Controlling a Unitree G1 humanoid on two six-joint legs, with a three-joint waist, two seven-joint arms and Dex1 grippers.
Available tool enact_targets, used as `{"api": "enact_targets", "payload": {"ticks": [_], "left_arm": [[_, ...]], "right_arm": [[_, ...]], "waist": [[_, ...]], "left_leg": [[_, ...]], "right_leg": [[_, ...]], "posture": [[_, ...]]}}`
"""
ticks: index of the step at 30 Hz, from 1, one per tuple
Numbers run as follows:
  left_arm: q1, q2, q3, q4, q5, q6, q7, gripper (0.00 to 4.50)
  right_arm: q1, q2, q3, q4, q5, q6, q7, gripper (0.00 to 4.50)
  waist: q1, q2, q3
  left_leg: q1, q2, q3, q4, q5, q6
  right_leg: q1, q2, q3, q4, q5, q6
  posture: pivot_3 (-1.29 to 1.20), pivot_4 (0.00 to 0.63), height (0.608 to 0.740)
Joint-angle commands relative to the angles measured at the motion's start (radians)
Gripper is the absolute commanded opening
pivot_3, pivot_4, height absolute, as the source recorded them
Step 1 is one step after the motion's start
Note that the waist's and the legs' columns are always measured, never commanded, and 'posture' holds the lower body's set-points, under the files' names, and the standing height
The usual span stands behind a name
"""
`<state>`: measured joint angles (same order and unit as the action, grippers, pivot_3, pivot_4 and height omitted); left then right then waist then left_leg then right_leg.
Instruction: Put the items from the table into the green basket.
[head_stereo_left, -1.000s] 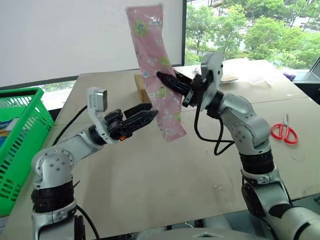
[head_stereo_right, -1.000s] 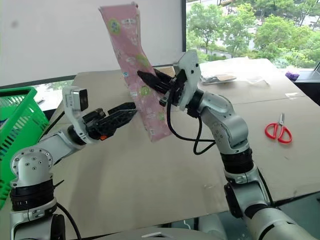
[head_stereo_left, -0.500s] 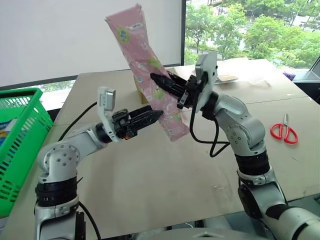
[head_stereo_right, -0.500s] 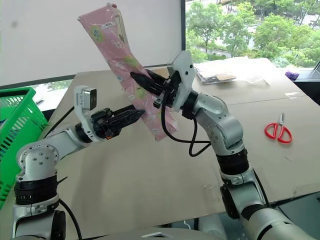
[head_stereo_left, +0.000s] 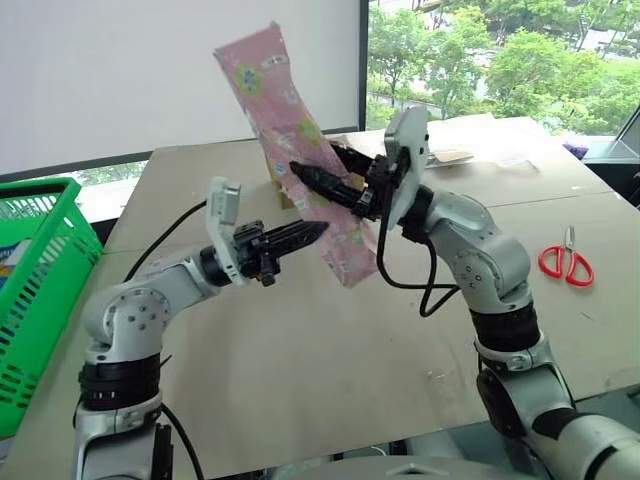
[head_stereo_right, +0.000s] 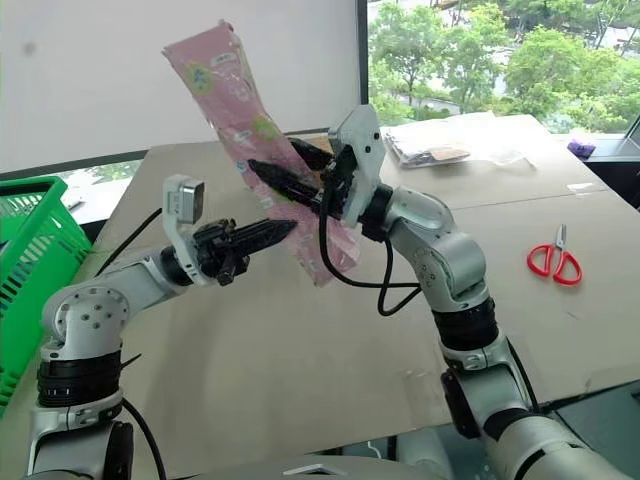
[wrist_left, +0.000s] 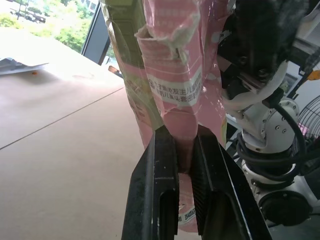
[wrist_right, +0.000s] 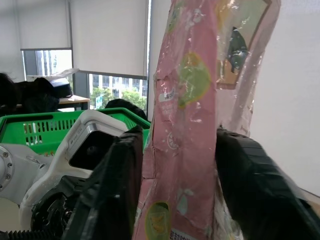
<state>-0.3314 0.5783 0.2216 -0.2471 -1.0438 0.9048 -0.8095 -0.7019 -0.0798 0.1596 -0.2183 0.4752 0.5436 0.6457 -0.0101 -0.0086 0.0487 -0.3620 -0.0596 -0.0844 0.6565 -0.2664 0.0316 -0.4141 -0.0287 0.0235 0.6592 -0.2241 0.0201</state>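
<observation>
The left hand (head_stereo_left: 305, 234), wide open a second ago, is now clenched on the lower part of the long pink flower-patterned packet (head_stereo_left: 290, 130); its wrist view shows both black fingers (wrist_left: 155, 190) pinching the wrapper. The right hand (head_stereo_left: 305, 178), which had been gripping the packet, now stands with its fingers spread to either side of it, so the packet appears to have passed from right to left. That suits the task, since the green basket (head_stereo_left: 40, 290) sits at the robot's far left, well apart from the packet, and the left arm looks better placed to reach it.

The packet stands tilted in the air above the beige tabletop (head_stereo_left: 330, 350). Red-handled scissors (head_stereo_left: 562, 260) lie on the tabletop to the right. Behind are a white blind and a window onto trees.
</observation>
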Motion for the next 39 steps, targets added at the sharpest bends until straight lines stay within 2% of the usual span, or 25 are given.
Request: {"api": "enact_targets", "payload": {"ticks": [1, 4, 7, 10, 13, 16, 20, 27, 31, 37, 38, 39], "left_arm": [[-0.025, 0.01, 0.014, -0.006, 0.039, -0.056, 0.002, 0.0], [-0.042, 0.058, 0.114, 0.012, 0.049, -0.081, 0.037, 0.0], [-0.045, 0.138, 0.161, 0.027, 0.117, -0.119, 0.053, 0.0], [-0.083, 0.211, 0.194, 0.085, 0.228, -0.17, 0.128, 0.0], [-0.093, 0.322, 0.167, 0.163, 0.427, -0.249, 0.198, 0.0], [-0.119, 0.417, 0.171, 0.259, 0.593, -0.346, 0.277, 0.0], [-0.14, 0.548, 0.257, 0.353, 0.691, -0.352, 0.332, 0.0], [-0.002, 0.754, 0.392, 0.554, 0.855, -0.353, 0.313, 0.0], [0.034, 0.779, 0.445, 0.629, 0.886, -0.326, 0.312, 0.0], [0.17, 0.786, 0.543, 0.686, 0.952, -0.324, 0.275, 0.0], [0.182, 0.786, 0.553, 0.699, 0.96, -0.332, 0.278, 0.68], [0.188, 0.786, 0.557, 0.708, 0.965, -0.34, 0.279, 0.91]], "right_arm": [[-0.006, -0.041, -0.01, -0.054, 0.035, 0.023, 0.034, 3.9], [0.02, -0.173, -0.076, -0.046, 0.061, 0.058, 0.096, 3.9], [0.044, -0.274, -0.126, -0.057, 0.124, 0.089, 0.167, 3.9], [0.067, -0.35, -0.145, -0.076, 0.187, 0.129, 0.237, 3.9], [0.074, -0.39, -0.145, -0.091, 0.248, 0.173, 0.297, 3.9], [0.076, -0.397, -0.141, -0.103, 0.288, 0.187, 0.331, 3.9], [0.072, -0.38, -0.136, -0.111, 0.31, 0.161, 0.365, 3.9], [0.045, -0.316, -0.12, -0.064, 0.295, 0.078, 0.407, 3.9], [0.032, -0.287, -0.102, -0.022, 0.26, 0.023, 0.425, 3.9], [0.027, -0.265, -0.091, 0.008, 0.23, -0.014, 0.413, 3.9], [0.031, -0.265, -0.09, 0.006, 0.228, -0.015, 0.412, 3.93], [0.034, -0.264, -0.088, 0.004, 0.226, -0.016, 0.412, 3.93]], "waist": [[0.0, 0.0, 0.0], [0.004, 0.0, 0.0], [0.008, -0.001, 0.001], [0.01, 0.001, 0.002], [0.006, 0.001, 0.002], [0.007, 0.001, 0.002], [0.021, -0.005, 0.004], [0.039, -0.007, 0.005], [0.064, -0.008, 0.004], [0.087, -0.014, 0.003], [0.091, -0.017, 0.004], [0.094, -0.018, 0.004]], "left_leg": [[0.0, 0.0, 0.0, -0.001, 0.0, 0.0], [0.0, 0.0, 0.0, -0.002, 0.0, 0.0], [-0.001, 0.0, -0.001, -0.003, 0.0, 0.0], [-0.001, 0.0, 0.0, -0.005, 0.0, 0.0], [0.0, 0.001, 0.0, -0.006, 0.0, 0.0], [0.0, 0.001, 0.0, -0.007, 0.0, 0.0], [-0.002, 0.002, -0.001, -0.007, 0.0, 0.0], [-0.004, 0.0, -0.001, -0.011, -0.001, 0.001], [-0.003, 0.0, -0.001, -0.014, 0.0, 0.0], [-0.003, 0.0, -0.003, -0.014, 0.0, -0.001], [-0.004, 0.0, -0.003, -0.014, -0.001, -0.002], [-0.004, 0.0, -0.003, -0.014, -0.002, -0.004]], "right_leg": [[0.0, 0.0, 0.0, 0.0, 0.0, 0.0], [0.0, 0.0, -0.001, -0.002, 0.0, 0.0], [0.0, -0.001, -0.001, -0.003, 0.0, 0.0], [0.0, -0.001, -0.001, -0.005, 0.0, 0.0], [0.0, 0.0, -0.001, -0.006, -0.001, -0.001], [0.0, 0.0, -0.001, -0.006, -0.001, -0.001], [-0.002, 0.0, -0.003, -0.007, -0.001, -0.001], [-0.005, -0.003, -0.003, -0.008, 0.0, 0.0], [-0.006, -0.003, -0.005, -0.006, -0.001, -0.001], [-0.006, -0.004, -0.007, -0.007, -0.001, -0.001], [-0.006, -0.004, -0.007, -0.007, -0.001, -0.001], [-0.006, -0.004, -0.007, -0.007, -0.001, -0.001]], "posture": [[0.06, 0.0, 0.74], [0.06, 0.0, 0.74], [0.06, 0.0, 0.74], [0.05, 0.0, 0.74], [0.06, 0.0, 0.74], [0.09, 0.0, 0.74], [0.11, 0.0, 0.74], [0.18, 0.0, 0.74], [0.18, 0.0, 0.74], [0.2, 0.0, 0.74], [0.2, 0.0, 0.74], [0.2, 0.0, 0.74]]}}
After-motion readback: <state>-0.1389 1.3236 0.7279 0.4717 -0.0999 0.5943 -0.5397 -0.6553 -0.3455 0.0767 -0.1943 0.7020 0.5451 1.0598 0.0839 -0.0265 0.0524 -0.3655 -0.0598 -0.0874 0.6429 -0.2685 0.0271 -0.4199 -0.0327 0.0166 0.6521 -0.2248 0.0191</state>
